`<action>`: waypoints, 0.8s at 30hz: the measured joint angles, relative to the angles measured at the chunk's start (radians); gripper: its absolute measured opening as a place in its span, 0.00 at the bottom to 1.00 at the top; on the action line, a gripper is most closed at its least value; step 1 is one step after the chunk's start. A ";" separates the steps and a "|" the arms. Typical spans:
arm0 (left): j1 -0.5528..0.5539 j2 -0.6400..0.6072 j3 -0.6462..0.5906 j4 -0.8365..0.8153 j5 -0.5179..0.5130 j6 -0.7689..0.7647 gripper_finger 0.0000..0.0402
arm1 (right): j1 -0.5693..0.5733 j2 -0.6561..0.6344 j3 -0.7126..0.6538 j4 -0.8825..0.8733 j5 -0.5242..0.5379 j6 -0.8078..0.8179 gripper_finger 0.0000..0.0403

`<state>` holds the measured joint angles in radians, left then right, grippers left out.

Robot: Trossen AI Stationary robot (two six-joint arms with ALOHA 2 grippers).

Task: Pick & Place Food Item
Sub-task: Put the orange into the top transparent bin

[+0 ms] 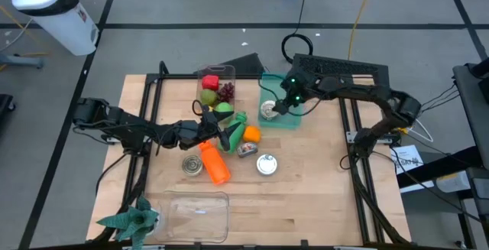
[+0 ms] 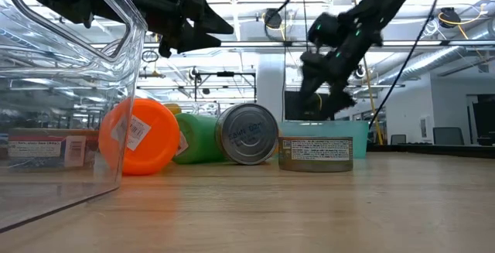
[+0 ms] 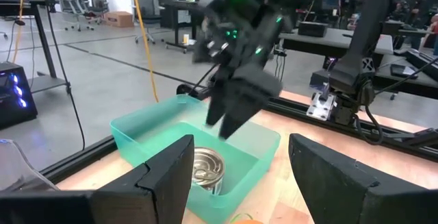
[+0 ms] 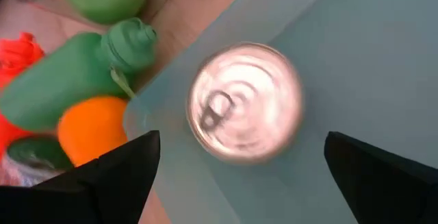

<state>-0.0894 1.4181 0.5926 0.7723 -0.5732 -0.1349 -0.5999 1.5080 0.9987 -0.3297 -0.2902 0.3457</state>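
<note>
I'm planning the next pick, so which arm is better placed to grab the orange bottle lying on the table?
Left. Its end effector hangs open right beside the orange bottle, while the right end effector is over the teal bin, above the can inside.

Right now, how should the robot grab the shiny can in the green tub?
Probably from straight above. The can stands upright in the teal tub, pull-tab lid facing up, so its round side wall is the part to pinch, one finger on each side. The tub's walls block a sideways reach. The right end effector hangs open over it, so lowering looks simplest.
</note>
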 joint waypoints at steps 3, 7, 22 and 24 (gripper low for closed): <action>0.000 0.000 0.000 0.000 0.000 0.000 0.61 | 0.025 -0.105 0.000 -0.081 0.077 -0.055 0.98; 0.000 0.000 0.000 0.000 0.000 0.001 0.61 | 0.102 -0.267 -0.047 -0.134 0.217 -0.118 0.98; 0.001 0.000 0.000 -0.007 0.000 0.021 0.61 | 0.623 -0.665 -0.646 0.447 0.303 -0.139 0.98; 0.001 0.000 0.000 -0.007 0.000 0.021 0.61 | 0.648 -0.649 -0.711 0.539 0.349 -0.149 0.98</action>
<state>-0.0879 1.4181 0.5926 0.7654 -0.5735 -0.1140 0.0482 0.8594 0.2875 0.2096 0.0592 0.1972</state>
